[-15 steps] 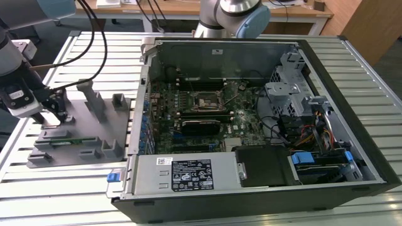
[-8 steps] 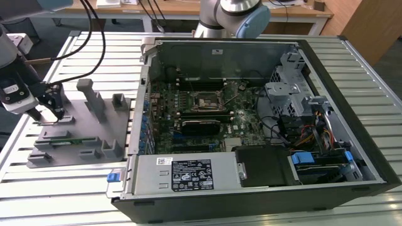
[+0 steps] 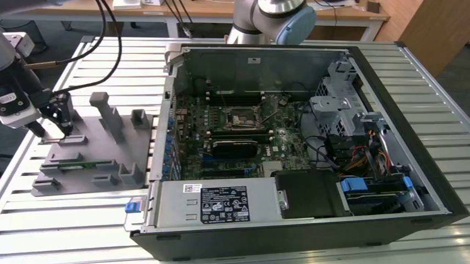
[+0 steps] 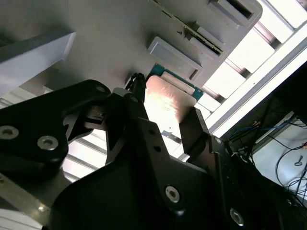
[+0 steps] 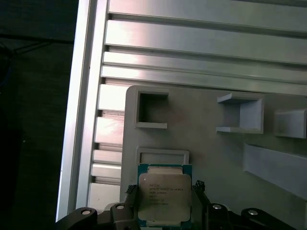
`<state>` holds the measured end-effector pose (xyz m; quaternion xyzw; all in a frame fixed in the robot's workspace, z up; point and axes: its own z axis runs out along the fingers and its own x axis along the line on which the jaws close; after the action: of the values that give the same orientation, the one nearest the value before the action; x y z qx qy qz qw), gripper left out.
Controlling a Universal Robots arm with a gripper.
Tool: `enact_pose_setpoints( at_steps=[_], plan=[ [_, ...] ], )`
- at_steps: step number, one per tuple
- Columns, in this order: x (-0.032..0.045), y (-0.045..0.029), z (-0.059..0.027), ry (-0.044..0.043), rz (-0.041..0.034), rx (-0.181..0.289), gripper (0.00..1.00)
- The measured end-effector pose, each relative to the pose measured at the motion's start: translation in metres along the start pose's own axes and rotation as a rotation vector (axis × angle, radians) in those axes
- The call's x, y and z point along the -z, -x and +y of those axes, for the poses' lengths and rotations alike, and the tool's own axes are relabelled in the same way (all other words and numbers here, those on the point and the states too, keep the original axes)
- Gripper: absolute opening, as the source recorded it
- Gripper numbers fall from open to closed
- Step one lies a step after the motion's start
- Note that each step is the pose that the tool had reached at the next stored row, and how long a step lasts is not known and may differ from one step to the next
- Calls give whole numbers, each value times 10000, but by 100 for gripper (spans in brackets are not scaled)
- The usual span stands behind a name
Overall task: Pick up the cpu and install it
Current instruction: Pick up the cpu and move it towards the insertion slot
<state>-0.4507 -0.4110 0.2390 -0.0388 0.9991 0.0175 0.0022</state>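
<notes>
Cpu (image 5: 164, 199), one, in grasp of one gripper (image 5: 164, 188)

The claw (image 3: 52, 130) grips the cpu (image 5: 164, 199) at the outer corner of the grey tray (image 3: 96, 157), and the bench (image 3: 74, 220) beside it is bare. Toward the exterior view's right stand a tall post and a low U-shaped holder, then the side wall (image 3: 170, 104) of the computer case. Inside, the socket (image 3: 246, 117) is open from above. A black cover (image 3: 235, 147) sits just beside it, the drive cage (image 3: 336, 102) further right.
</notes>
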Motion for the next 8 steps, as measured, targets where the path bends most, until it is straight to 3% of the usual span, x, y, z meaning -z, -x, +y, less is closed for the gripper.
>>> enact_pose_setpoints(
  at_steps=[8],
  plan=[
    [81, 0, 3, 11, 0, 0, 53]
  ],
)
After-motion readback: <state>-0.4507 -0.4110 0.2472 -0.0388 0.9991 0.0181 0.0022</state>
